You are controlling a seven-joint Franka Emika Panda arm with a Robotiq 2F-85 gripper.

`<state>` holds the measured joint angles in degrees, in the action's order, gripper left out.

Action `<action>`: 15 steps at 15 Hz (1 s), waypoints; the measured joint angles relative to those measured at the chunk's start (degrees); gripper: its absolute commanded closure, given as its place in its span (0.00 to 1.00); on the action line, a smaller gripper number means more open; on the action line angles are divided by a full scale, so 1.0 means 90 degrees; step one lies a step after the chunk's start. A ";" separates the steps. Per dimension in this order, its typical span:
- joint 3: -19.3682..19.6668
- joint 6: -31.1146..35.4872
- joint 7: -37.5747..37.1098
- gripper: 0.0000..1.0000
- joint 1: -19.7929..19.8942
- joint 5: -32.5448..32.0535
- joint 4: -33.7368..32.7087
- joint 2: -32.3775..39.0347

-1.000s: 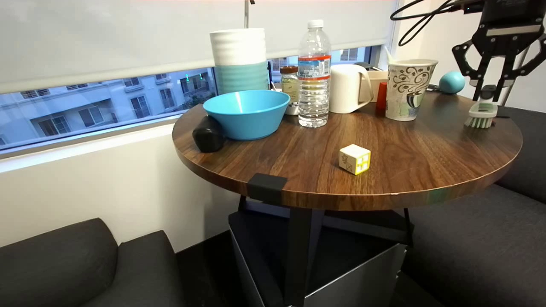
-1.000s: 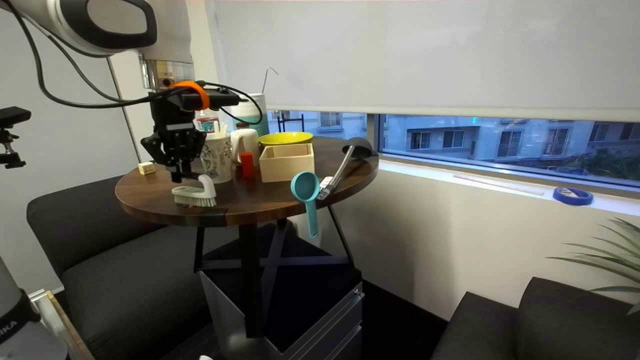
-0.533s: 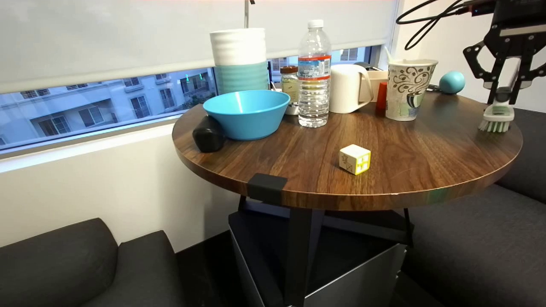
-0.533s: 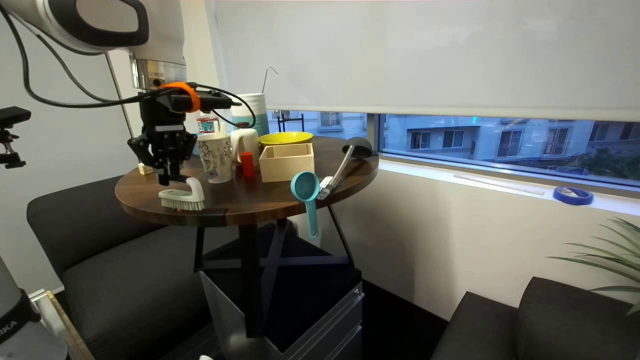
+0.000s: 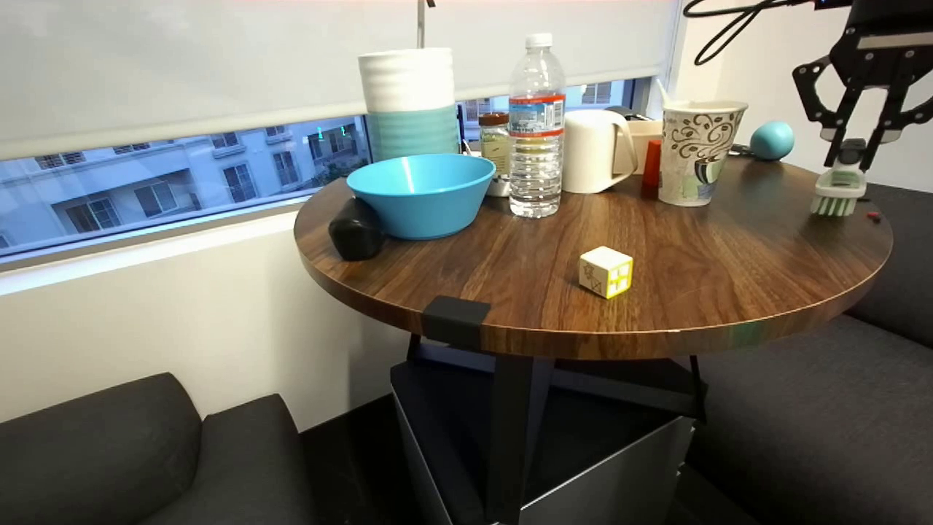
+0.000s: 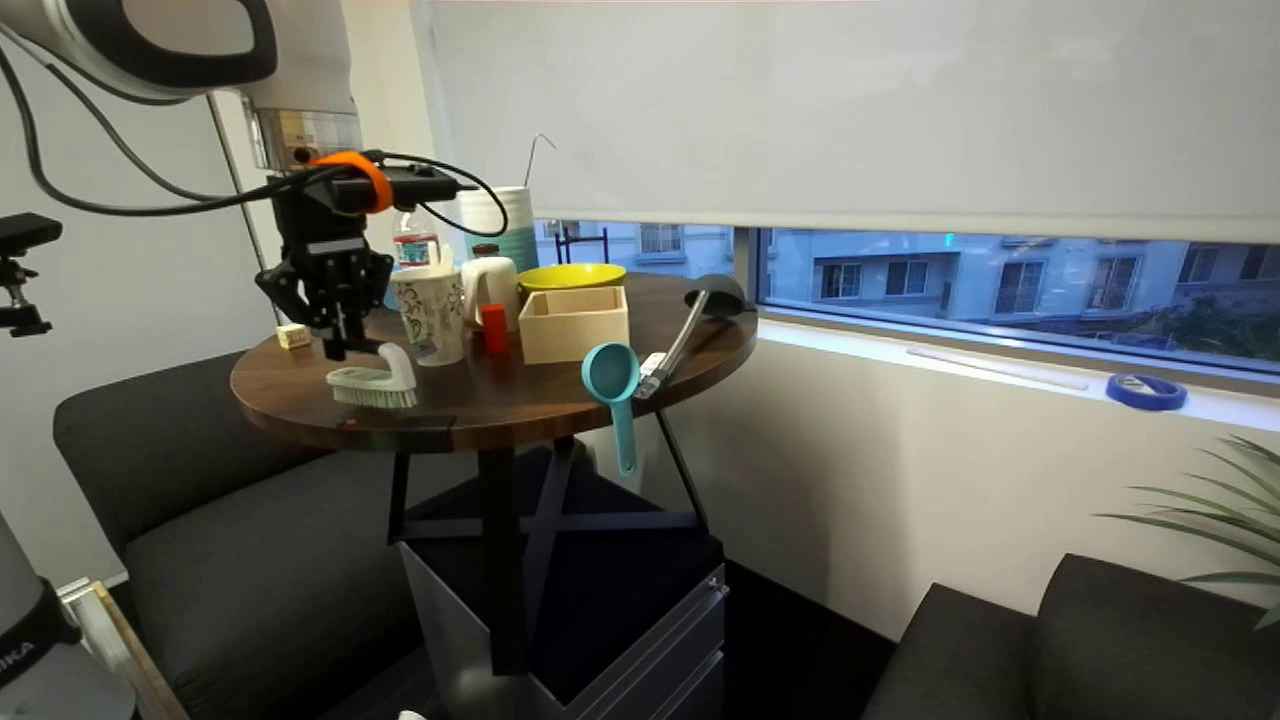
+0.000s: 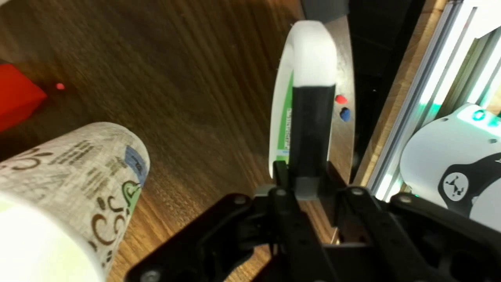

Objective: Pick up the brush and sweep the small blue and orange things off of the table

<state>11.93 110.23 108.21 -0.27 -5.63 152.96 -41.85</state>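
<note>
The brush (image 5: 838, 191) has a white body and handle, pale bristles and a dark grip; it also shows in an exterior view (image 6: 372, 385) and the wrist view (image 7: 313, 58). My gripper (image 5: 850, 154) is shut on the dark grip (image 7: 311, 129), bristles down over the round brown table (image 5: 692, 292). I cannot tell if the bristles touch it. A small red-orange piece (image 7: 341, 99) and a small blue piece (image 7: 345, 114) lie beside the brush near the table's edge. Another small red piece (image 7: 60, 86) lies by the red block. A red piece also shows in both exterior views (image 5: 874, 216) (image 6: 348, 422).
A patterned paper cup (image 7: 90, 168) stands close to the brush. The red block (image 6: 494, 328), wooden box (image 6: 575, 335), white mug (image 5: 594, 149), bottle (image 5: 538, 131) and blue bowl (image 5: 423, 197) stand behind. A pale yellow block (image 5: 606, 272) sits apart on the table.
The brush in my gripper moved toward the table's edge, then back a little and up. The red piece shifted toward the edge and is now uncovered by the bristles.
</note>
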 measured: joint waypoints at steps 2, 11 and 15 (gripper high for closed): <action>0.0000 0.0340 -0.0019 0.94 0.0000 0.0000 0.0005 -0.0104; 0.0069 0.1725 -0.0103 0.94 0.0001 -0.0005 0.0310 -0.0124; 0.0144 0.1969 -0.0103 0.94 0.0000 -0.0005 0.0490 -0.0043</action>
<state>13.23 127.95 107.28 -0.27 -5.67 157.37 -42.23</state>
